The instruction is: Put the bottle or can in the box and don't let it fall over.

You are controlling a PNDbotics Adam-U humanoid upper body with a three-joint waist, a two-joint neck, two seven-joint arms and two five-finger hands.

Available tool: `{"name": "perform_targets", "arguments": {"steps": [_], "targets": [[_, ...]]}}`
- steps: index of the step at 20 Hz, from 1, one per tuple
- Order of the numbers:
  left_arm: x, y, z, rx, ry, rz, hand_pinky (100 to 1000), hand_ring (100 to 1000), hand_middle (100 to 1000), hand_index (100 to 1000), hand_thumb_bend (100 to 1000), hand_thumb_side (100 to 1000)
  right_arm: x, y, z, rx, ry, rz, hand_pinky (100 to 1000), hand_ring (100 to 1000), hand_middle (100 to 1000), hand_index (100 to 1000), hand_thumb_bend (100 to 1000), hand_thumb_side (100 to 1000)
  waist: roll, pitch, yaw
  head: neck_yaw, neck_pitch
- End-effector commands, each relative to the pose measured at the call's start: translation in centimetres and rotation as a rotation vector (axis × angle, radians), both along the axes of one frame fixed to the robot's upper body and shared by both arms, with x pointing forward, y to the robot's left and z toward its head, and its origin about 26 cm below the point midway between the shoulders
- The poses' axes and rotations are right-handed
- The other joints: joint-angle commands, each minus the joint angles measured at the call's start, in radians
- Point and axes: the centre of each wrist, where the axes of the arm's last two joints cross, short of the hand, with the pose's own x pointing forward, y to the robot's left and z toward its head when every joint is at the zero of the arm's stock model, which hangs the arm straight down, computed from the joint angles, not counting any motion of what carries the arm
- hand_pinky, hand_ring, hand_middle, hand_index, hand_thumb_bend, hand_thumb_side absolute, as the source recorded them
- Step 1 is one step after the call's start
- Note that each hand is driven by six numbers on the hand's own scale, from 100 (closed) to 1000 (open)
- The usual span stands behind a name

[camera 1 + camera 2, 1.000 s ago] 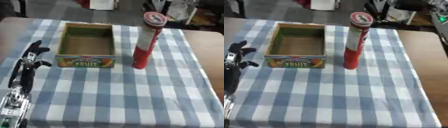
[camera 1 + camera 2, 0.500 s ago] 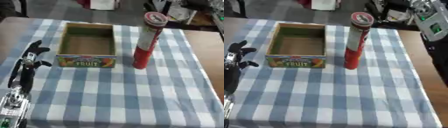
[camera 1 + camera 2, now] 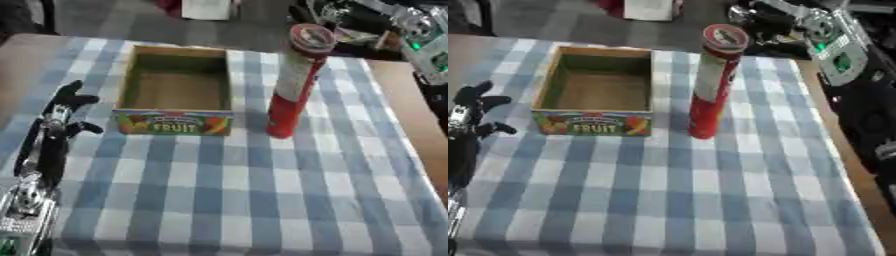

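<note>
A tall red can (image 3: pixel 709 95) with a round lid stands upright on the checked cloth, just right of the box. The open cardboard box (image 3: pixel 175 122) has a "FRUIT" label on its front wall and nothing inside. My left hand (image 3: pixel 59 117) rests at the left edge of the table, left of the box, fingers up and relaxed, holding nothing. My right arm (image 3: pixel 837 50), black with a pale panel and green lights, comes in from the upper right. Its hand (image 3: pixel 767 22) shows as a dark blurred shape behind and right of the can's lid, apart from it.
The blue-and-white checked cloth (image 3: pixel 262 200) covers most of the table and holds nothing else. Bare brown table edge (image 3: pixel 411 100) runs along the right. Floor and dark clutter lie beyond the far edge.
My right arm has come in from the upper right corner and moved left toward the can's top. The can, box and left hand stay where they were.
</note>
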Motion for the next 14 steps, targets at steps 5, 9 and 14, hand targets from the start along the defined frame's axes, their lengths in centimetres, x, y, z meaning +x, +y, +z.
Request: {"name": "perform_targets", "arguments": {"steps": [5, 9, 14], "targets": [[0.16, -0.14, 1.00, 0.009, -0.032, -0.017, 545, 930, 706, 953, 354, 986, 0.37, -0.44, 0.54, -0.015, -0.015, -0.018, 834, 910, 915, 1000, 100, 1000, 0.004, -0.018, 0.003, 0.000, -0.004], [0.18, -0.16, 1.02, 0.009, -0.032, -0.018, 545, 930, 705, 953, 354, 986, 0.42, -0.27, 0.45, -0.015, -0.014, -0.013, 833, 907, 910, 1000, 100, 1000, 0.004, -0.019, 0.004, 0.000, -0.001], [0.18, -0.17, 1.03, 0.008, -0.032, -0.020, 546, 929, 705, 953, 354, 986, 0.40, -0.05, 0.43, -0.016, -0.011, -0.001, 831, 903, 906, 1000, 100, 1000, 0.004, -0.020, 0.005, 0.002, 0.001]]}}
